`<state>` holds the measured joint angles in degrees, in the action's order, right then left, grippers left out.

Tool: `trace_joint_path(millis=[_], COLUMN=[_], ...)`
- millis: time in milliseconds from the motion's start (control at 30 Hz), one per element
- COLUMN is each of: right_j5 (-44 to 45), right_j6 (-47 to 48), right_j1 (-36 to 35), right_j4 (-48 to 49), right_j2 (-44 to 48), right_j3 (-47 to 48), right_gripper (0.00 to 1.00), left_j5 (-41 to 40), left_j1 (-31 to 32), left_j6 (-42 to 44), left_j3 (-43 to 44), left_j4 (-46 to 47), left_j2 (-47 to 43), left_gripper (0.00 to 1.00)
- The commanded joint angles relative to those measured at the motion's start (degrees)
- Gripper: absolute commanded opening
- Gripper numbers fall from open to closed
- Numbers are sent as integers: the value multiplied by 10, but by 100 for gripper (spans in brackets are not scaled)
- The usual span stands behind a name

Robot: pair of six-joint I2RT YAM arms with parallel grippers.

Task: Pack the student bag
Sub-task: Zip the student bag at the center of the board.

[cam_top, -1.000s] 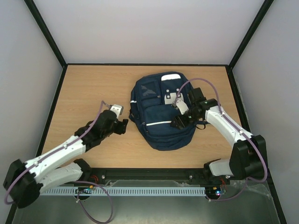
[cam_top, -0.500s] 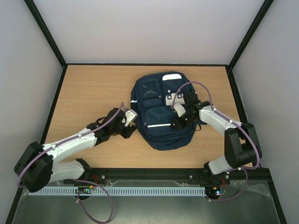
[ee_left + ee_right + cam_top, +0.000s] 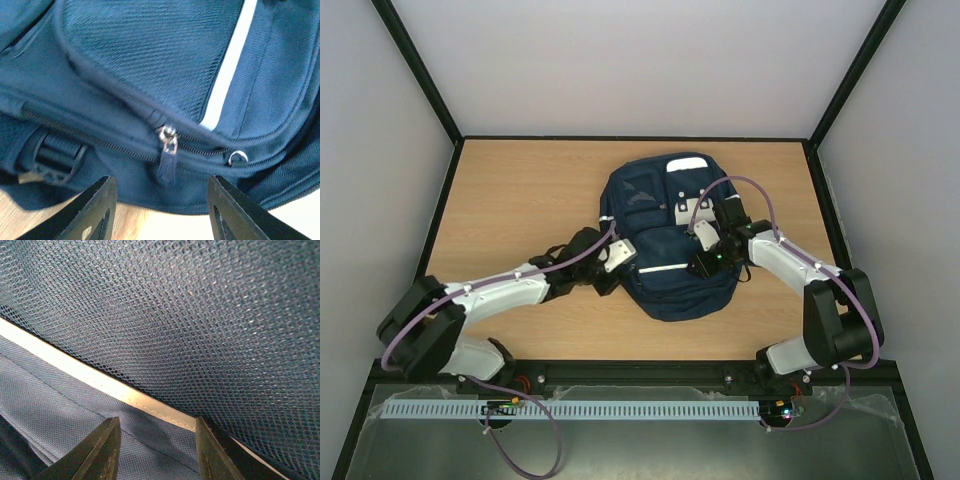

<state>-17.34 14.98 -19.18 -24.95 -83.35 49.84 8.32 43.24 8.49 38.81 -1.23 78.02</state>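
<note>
Since the bag (image 3: 665, 250) lies flat a bit toward 3 o'clock of the surface's (image 3: 520, 190) middle, I'm working its 8 o'clock edge. My left tool (image 3: 160, 182) is half-wide and empty, with the zipper pull (image 3: 166, 162) dead ahead at 12. I'd ease straight in and pinch the pull low. The right tool (image 3: 157, 430), also half-wide, sits close against the fabric by the white stripe (image 3: 125, 395) at 4 o'clock. I'd use it to keep things taut.
</note>
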Motion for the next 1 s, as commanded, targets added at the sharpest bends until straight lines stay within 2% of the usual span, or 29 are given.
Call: trace_joint_path(millis=[0, 333, 433, 700, 967], right_j5=[55, 48, 46, 41, 37], right_j6=[-5, -4, -4, -4, -3], right_j1=[6, 7, 7, 7, 7], right_j4=[6, 6, 4, 4, 3], right_j2=[-2, -1, -1, 1, 3], right_j3=[-20, -20, -20, -21, -22], right_gripper=[43, 44, 43, 44, 44], left_j5=[-29, -95, -110, -142, -154], left_j1=[26, 48, 52, 54, 54], left_j6=[41, 49, 45, 40, 42], left_j3=[34, 52, 53, 47, 41], left_j4=[23, 5, 5, 16, 25], left_j2=[45, 111, 116, 93, 84], left_gripper=[51, 37, 27, 8, 4])
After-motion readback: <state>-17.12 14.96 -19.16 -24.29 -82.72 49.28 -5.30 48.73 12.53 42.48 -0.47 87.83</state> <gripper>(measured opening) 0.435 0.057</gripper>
